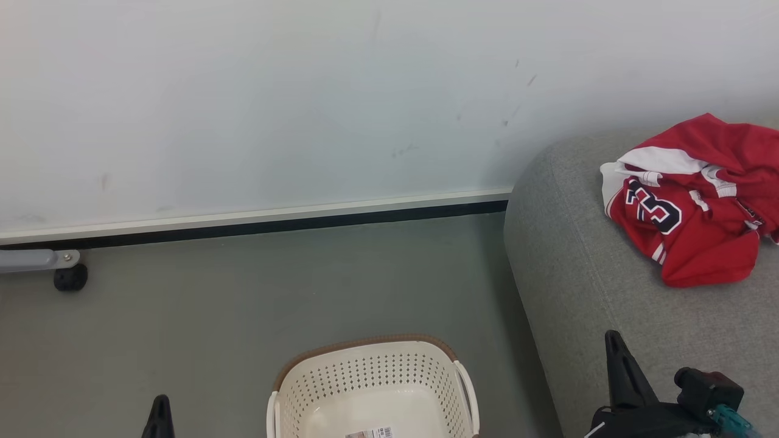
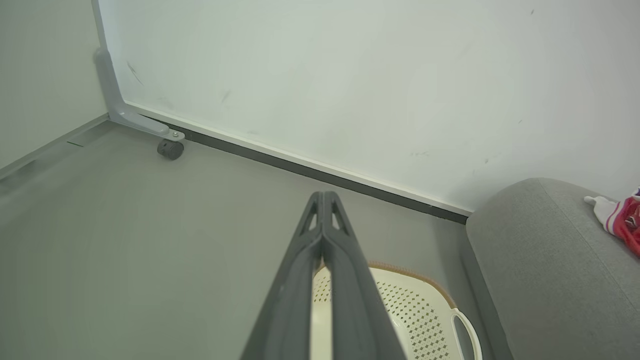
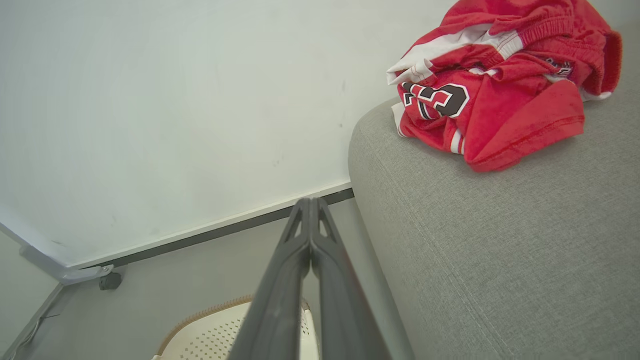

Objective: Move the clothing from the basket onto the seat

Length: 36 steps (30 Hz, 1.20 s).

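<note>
We find the left pincer and right pincer both closed tight, holding nothing, the clothing heaped on the sofa near its rounded end, where a careless brush could tip it off.

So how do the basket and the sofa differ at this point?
The laundry basket is cream perforated plastic; the sofa is grey fabric. The basket shows no clothing inside, just a label on its bottom; the sofa carries the red garments. The basket is far smaller than the sofa. Both stand on the grey floor.
</note>
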Tool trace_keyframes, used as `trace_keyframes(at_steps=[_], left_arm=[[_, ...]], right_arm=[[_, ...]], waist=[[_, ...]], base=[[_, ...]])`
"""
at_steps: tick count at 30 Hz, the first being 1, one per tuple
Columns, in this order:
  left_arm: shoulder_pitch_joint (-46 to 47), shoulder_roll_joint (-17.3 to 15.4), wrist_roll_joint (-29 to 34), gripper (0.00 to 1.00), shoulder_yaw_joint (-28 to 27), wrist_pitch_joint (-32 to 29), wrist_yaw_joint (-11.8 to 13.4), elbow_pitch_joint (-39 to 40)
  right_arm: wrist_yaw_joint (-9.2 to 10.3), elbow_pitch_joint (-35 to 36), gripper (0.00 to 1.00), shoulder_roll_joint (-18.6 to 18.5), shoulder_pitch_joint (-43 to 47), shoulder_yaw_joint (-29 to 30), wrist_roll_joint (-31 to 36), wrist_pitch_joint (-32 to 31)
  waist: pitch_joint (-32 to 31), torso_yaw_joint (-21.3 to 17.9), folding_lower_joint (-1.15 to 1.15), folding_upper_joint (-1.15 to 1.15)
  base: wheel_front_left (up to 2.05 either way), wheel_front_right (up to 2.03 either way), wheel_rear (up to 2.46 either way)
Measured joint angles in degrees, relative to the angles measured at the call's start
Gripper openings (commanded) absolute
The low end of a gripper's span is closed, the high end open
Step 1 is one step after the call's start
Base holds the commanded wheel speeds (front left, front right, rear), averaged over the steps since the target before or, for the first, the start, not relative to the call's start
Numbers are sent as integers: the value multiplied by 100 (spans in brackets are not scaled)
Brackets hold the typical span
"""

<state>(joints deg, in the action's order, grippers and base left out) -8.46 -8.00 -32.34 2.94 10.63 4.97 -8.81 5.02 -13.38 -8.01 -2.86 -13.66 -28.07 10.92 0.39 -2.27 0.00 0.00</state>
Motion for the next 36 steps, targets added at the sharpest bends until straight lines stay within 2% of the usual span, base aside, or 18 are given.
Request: trace_keyframes(at_steps=[36], left_arm=[[507,227,-2494,0,-353,-746,-457,-300]], right_arm=[[-485,-127,0,240,-86,910,-2694,-768]], waist=[[-15,96,0,0]], base=[[0,0,0]])
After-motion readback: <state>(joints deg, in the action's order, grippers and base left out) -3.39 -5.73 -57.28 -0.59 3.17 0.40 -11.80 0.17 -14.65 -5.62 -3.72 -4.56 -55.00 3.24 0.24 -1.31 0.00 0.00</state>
